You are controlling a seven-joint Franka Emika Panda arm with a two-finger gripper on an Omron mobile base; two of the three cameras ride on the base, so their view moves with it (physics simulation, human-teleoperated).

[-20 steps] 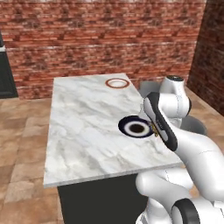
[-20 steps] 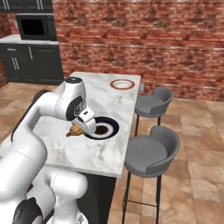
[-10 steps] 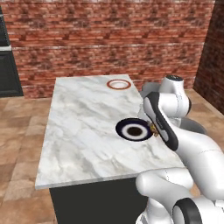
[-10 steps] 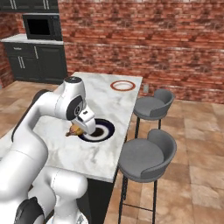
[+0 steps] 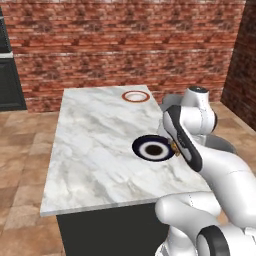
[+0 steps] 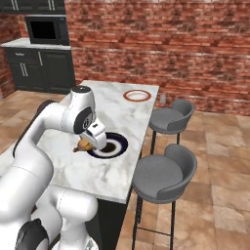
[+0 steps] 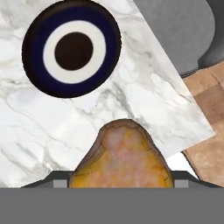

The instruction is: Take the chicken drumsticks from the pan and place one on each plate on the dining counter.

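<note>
My gripper is shut on the lighter golden-tan chicken drumstick, which fills the lower middle of the hand view. It hangs a little above the dining counter, just beside the navy-rimmed plate, on the side nearest me. That plate has nothing on it; its centre is a dark spot inside a white ring. The reddish-brown-rimmed plate lies at the counter's far end, also bare. In the right base view the drumstick pokes out at the plate's near-left rim. The pan is out of view.
Two grey stools stand along the counter's right side, and one seat shows in the hand view. A brick wall closes the back. Dark cabinets with a microwave stand at the far left.
The whole picture has shifted slightly, so the base has moved a little. The gripper keeps the drumstick in the same place beside the navy-rimmed plate.
</note>
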